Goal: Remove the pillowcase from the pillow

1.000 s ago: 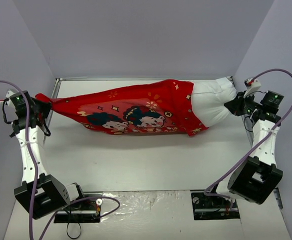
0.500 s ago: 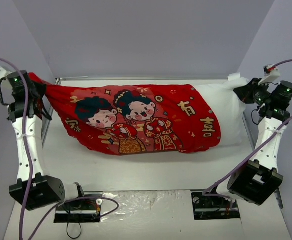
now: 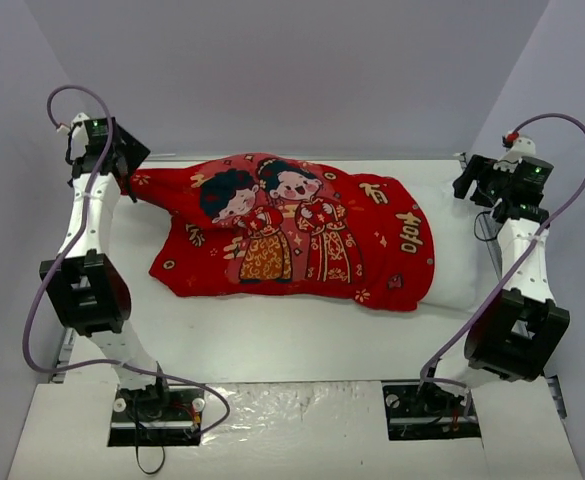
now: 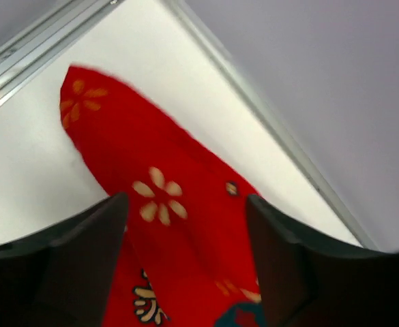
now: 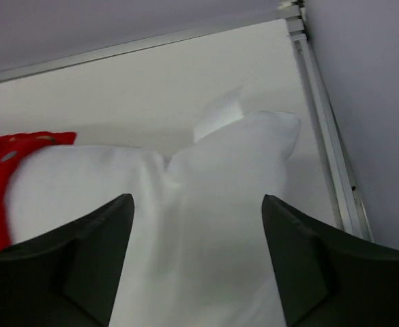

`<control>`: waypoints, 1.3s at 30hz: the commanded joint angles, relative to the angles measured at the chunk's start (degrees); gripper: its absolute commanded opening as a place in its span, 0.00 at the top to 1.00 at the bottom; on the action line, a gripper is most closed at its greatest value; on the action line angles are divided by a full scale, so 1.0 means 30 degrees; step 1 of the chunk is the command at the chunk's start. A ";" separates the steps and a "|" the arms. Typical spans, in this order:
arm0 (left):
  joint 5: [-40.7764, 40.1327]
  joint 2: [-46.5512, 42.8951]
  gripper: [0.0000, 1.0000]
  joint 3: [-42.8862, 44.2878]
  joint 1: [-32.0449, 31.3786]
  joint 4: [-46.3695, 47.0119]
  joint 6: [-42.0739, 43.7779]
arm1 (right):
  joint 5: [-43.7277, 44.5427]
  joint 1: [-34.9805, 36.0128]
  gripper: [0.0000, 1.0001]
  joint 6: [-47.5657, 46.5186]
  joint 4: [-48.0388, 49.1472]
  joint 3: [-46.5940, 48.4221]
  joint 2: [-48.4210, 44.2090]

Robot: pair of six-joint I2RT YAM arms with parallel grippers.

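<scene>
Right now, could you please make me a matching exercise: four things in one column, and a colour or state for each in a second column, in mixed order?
Things:
1. pillowcase
2. pillow
3. left gripper
4. right gripper

Colour or state:
a. open, over white cloth
b. red, with two cartoon figures
c. white, showing at the right end
d. open, over red cloth

Pairs: 1-b, 2-c, 3-d, 4-a

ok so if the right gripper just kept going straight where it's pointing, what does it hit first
Most likely the pillow: its bare white end fills the view straight ahead of the open right gripper, with the pillowcase off to one side of that line. How near the pillow is, I can't tell.
</scene>
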 commanded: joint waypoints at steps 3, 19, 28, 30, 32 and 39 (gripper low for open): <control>0.4612 -0.0964 0.06 0.3058 -0.1230 0.2711 0.3696 | -0.6610 -0.1295 0.12 -0.5171 -0.1317 0.2074 -0.1529; 0.3658 -1.3795 0.06 -1.2670 -1.0078 0.6556 0.7805 | -0.6209 0.0989 0.04 -3.2010 -2.3116 0.1090 -0.4074; 0.5412 -1.4916 0.06 -1.6163 -1.0227 0.5148 0.5634 | -0.2138 0.1049 0.06 -2.7652 -1.7913 -0.0500 -0.4286; 0.5795 -1.3950 0.06 -1.6135 -1.0315 0.4799 0.5634 | -0.1782 0.1019 0.07 -2.6859 -1.6997 -0.1290 -0.4316; 0.5271 -1.3364 0.05 -1.5930 -1.0315 0.3630 0.5226 | -0.1402 0.1019 0.07 -2.6392 -1.5680 -0.2312 -0.4375; -0.0499 -1.5435 0.05 -1.8589 -1.0490 0.1752 -0.4252 | -0.2041 0.0493 0.11 -2.4109 -1.2102 -0.3522 -0.3878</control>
